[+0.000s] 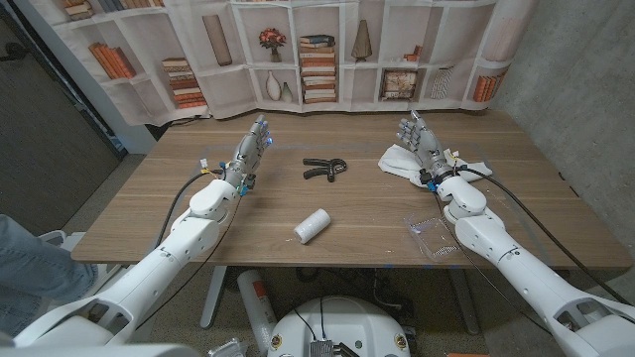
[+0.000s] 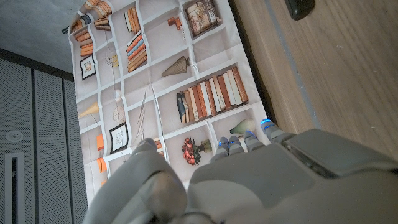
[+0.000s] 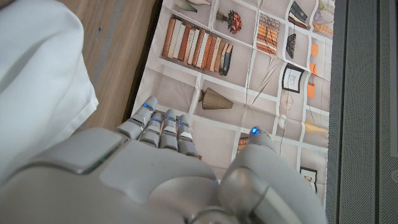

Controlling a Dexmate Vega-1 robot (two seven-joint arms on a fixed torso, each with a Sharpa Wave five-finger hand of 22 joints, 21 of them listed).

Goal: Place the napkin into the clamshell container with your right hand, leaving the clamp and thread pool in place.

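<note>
White cylindrical spool (image 1: pixel 312 226); crumpled cloth napkin (image 1: pixel 401 161).

One napkin (image 1: pixel 402 160) — one clamp (image 1: pixel 322 169) — one thread spool (image 1: pixel 312 226), one clamshell container (image 1: pixel 434 238).

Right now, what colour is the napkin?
White; the napkin shows best in the right wrist view.

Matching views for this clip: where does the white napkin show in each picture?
Head view: the napkin lies on the table, far right, beside the right hand.
Right wrist view: the napkin sits in the upper left corner, next to that hand.
Left wrist view: I cannot find it there.
Shared landmark: the bookshelf-print backdrop.
</note>
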